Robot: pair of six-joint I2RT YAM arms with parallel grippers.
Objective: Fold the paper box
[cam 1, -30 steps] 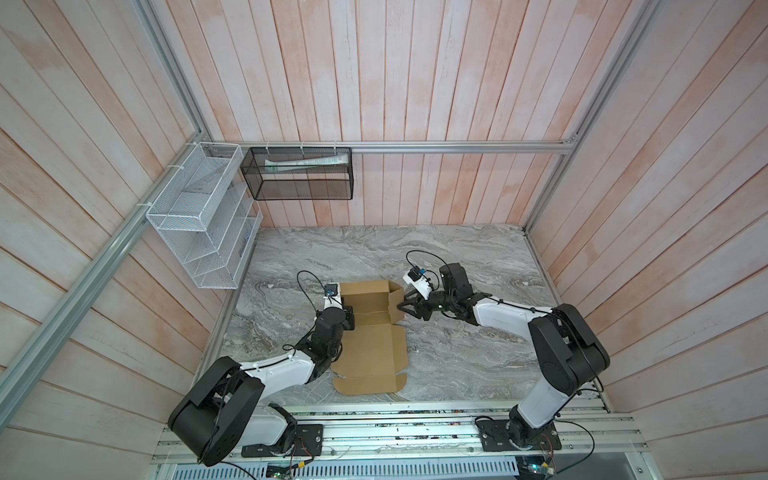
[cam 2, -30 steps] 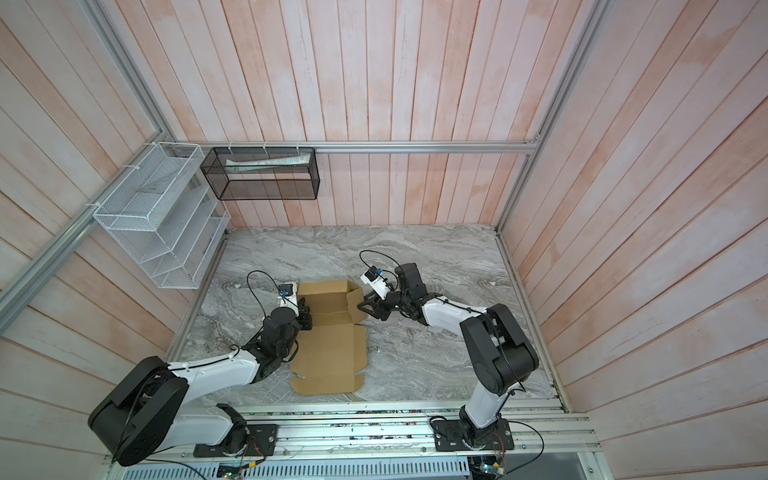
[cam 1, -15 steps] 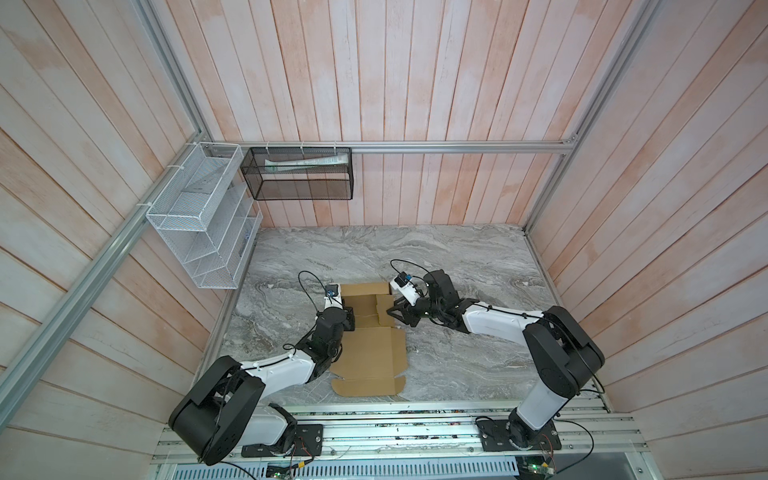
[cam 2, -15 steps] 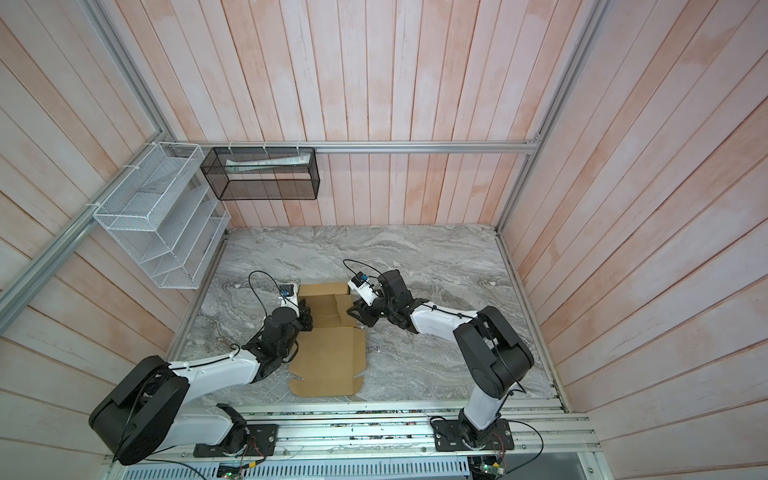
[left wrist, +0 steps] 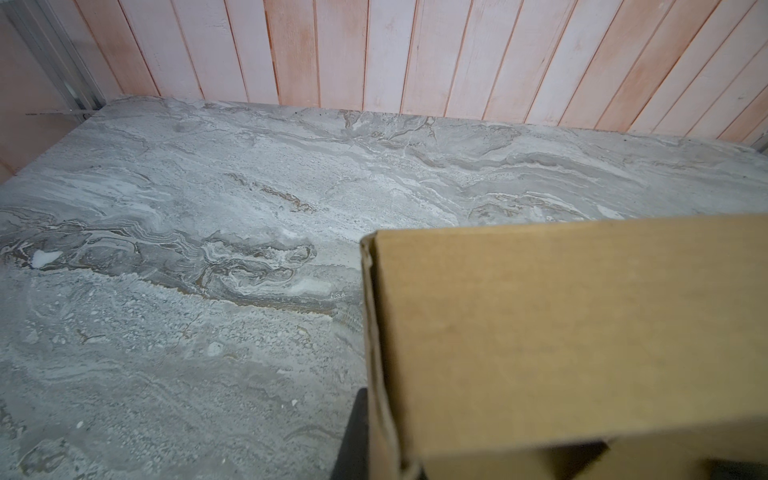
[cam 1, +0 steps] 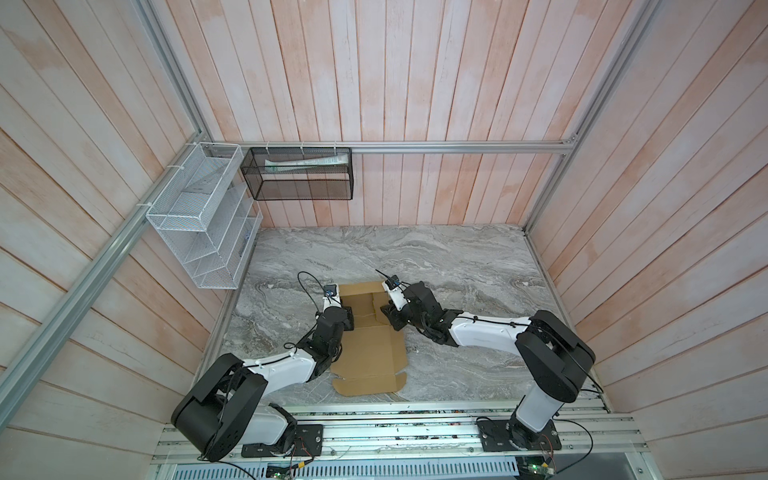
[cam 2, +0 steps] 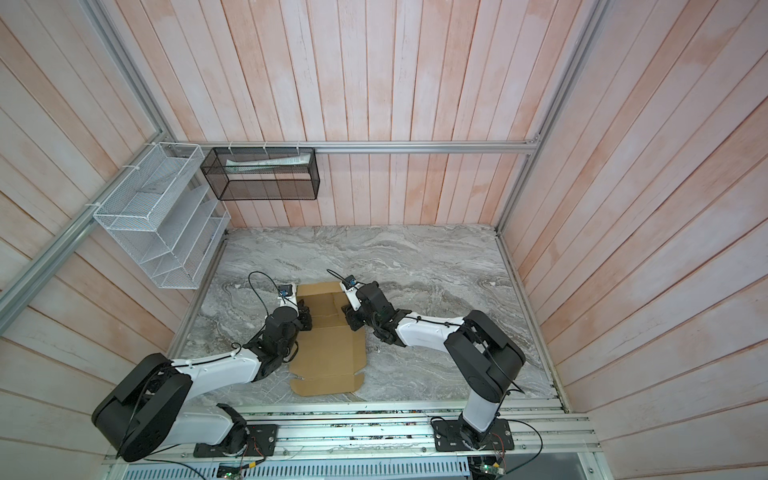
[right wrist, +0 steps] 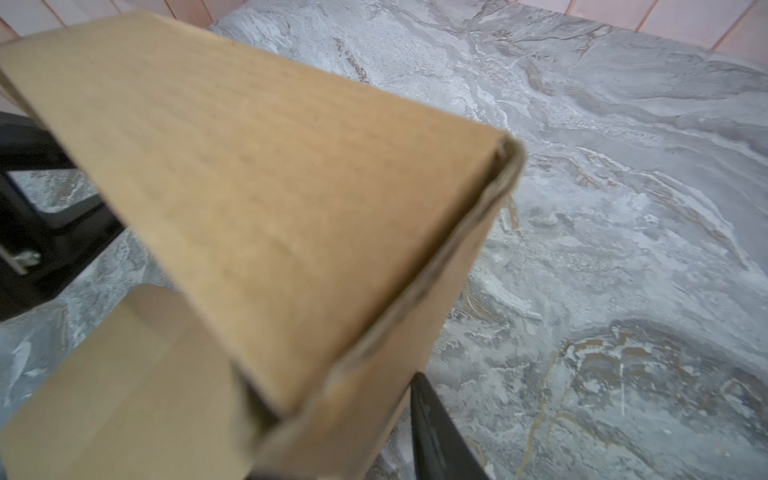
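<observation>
Grey marbled tabletop [cam 1: 457,257] fills the floor of a booth walled in pale pink planks; a white wire rack [cam 1: 199,232] and a black mesh basket [cam 1: 299,174] hang on the walls toward 10 and 11 o'clock; the paper box [cam 1: 365,353] lies on the tabletop toward 6 o'clock in both top views; its 12 o'clock half has side walls raised into a shallow tray, while the lid panel lies flat, running to 6 o'clock; the left gripper [cam 1: 348,318] sits at the tray's 9 o'clock wall, jaws drawn together on that wall, one dark finger [left wrist: 353,436] showing against its outer face in the left wrist view; the right gripper [cam 1: 388,319] sits at the 3 o'clock wall; the right wrist view shows one finger [right wrist: 436,432] just beside that wall's outer face, the other hidden by cardboard; whether this pincer is clamped or merely straddling the wall I cannot tell.
</observation>
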